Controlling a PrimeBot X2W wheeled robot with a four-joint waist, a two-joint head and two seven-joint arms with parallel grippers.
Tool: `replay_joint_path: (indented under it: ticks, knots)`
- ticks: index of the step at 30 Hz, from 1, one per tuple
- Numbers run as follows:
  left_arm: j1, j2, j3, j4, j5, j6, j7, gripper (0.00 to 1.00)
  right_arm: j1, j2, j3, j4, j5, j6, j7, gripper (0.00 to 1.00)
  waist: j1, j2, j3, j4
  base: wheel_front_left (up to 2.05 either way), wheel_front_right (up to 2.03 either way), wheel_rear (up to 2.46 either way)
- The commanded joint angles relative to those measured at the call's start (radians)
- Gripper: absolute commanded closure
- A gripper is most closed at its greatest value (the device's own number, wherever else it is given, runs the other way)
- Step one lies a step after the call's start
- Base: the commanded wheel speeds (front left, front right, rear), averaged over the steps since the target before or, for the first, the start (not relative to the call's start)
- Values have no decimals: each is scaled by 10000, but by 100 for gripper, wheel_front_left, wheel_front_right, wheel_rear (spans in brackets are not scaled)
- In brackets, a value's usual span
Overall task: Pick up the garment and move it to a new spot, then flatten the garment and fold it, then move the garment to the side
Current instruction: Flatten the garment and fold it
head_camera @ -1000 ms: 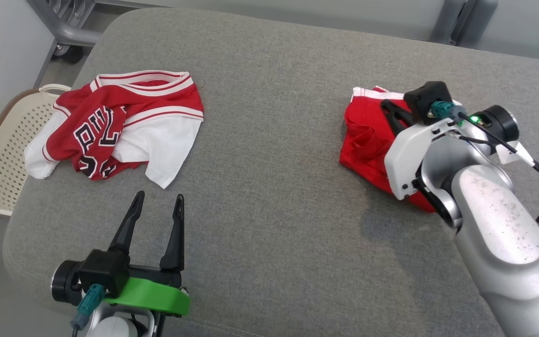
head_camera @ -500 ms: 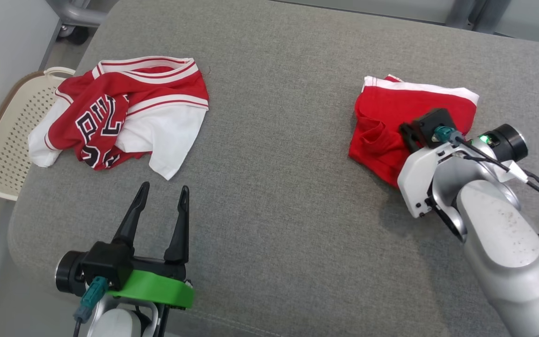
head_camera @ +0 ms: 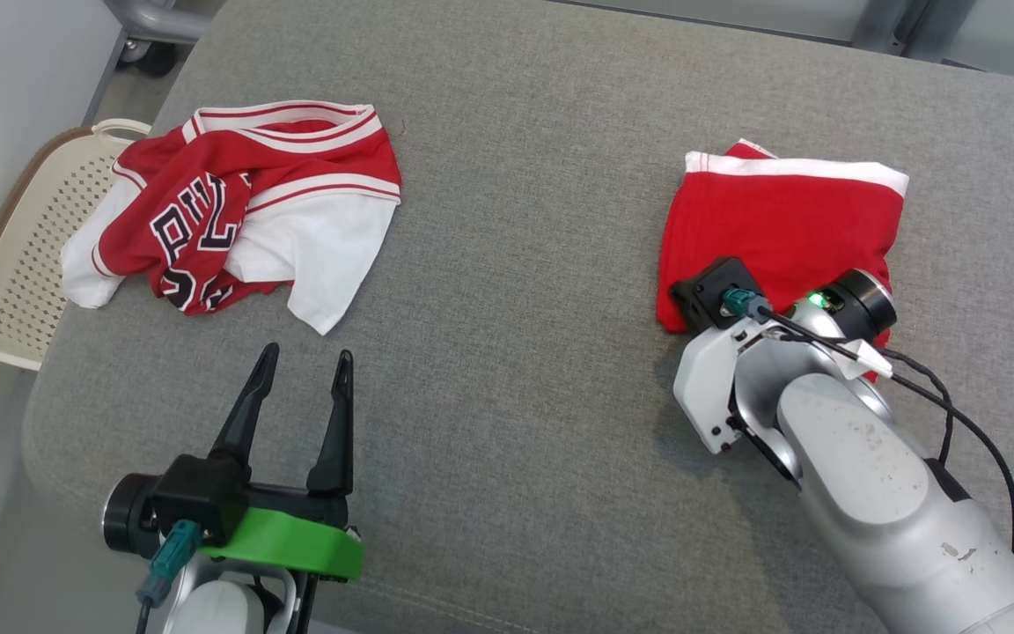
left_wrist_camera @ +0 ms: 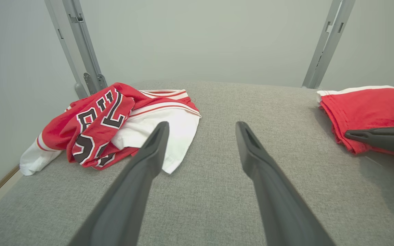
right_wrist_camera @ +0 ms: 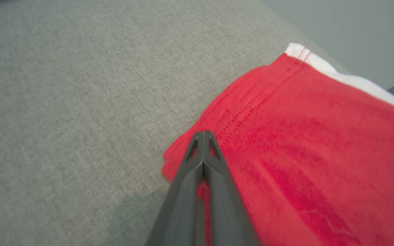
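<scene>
Garment flatter now, right jaws at corner

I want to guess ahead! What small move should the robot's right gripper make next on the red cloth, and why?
Probably open the right gripper and pinch the near corner. The red garment already lies folded flat, and the shut fingers lie at its edge, so it looks ready for sliding aside.

Red garment, crumpled jersey well apart
</scene>
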Motion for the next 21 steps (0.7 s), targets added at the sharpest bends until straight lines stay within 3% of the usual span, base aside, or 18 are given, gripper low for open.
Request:
replay_joint_path:
  ticks: [1, 11, 12, 13, 14, 21]
  knots:
    - [-71, -5, 41, 24, -36, -18, -3, 0, 88, 54, 102, 133, -29, -11, -70, 100, 0, 0, -9, -2, 0, 0, 0]
    - [29, -17, 100, 80, 2, -9, -3, 0, -296, 505, 546, 288, 474, -11, -50, 100, 0, 0, -281, -78, 0, 0, 0]
    - [86, -18, 125, 82, 16, 1, -3, 0, -319, 546, 565, 183, 570, -11, 33, 84, 0, 0, -352, -111, 0, 0, 0]
    - [146, -18, 152, 83, 37, 9, -3, 0, -346, 571, 548, 48, 690, -11, 132, 51, 0, 0, -429, -149, 0, 0, 0]
    - [206, -17, 187, 74, 63, 15, -1, 0, -371, 604, 426, -113, 869, -11, 285, 0, 0, 0, -514, -199, 0, 0, 0]
    - [529, 64, 245, 5, 228, -1, -1, 0, -84, 768, -1432, -1512, 1420, -12, 2259, 0, 0, 0, -1067, -582, 0, 0, 0]
